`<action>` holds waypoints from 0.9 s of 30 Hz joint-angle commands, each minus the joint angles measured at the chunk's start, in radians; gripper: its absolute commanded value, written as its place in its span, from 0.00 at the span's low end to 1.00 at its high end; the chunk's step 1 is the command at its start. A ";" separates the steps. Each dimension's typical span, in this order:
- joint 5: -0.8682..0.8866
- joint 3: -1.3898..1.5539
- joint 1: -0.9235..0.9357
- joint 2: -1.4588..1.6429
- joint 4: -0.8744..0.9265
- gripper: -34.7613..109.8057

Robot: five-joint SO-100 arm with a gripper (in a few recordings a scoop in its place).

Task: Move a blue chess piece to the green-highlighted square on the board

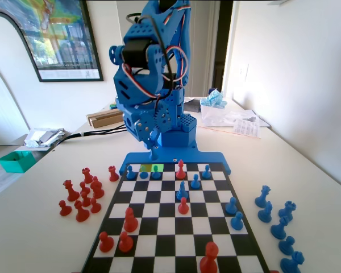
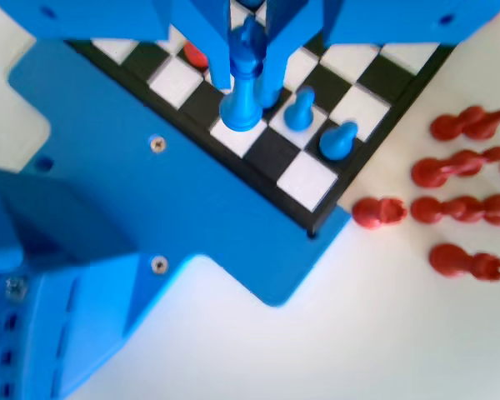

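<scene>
— What stood nearest in the wrist view?
— The gripper (image 2: 248, 58), jaws pinching the blue chess piece (image 2: 243, 92) at top centre.
— And the fixed view?
— It showed the green-highlighted square (image 1: 157, 168) on the board (image 1: 176, 227), upper left.

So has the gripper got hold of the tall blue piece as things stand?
Probably yes. In the wrist view the gripper already hangs with one jaw on each side of the blue chess piece, which is held up off the board. The two blue pawns beside it stand clear of the jaws.
</scene>
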 commanded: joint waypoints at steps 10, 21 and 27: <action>0.046 0.149 -0.054 0.006 -0.215 0.25; 0.000 0.198 -0.015 0.006 -0.296 0.25; -0.012 0.201 0.000 0.005 -0.316 0.26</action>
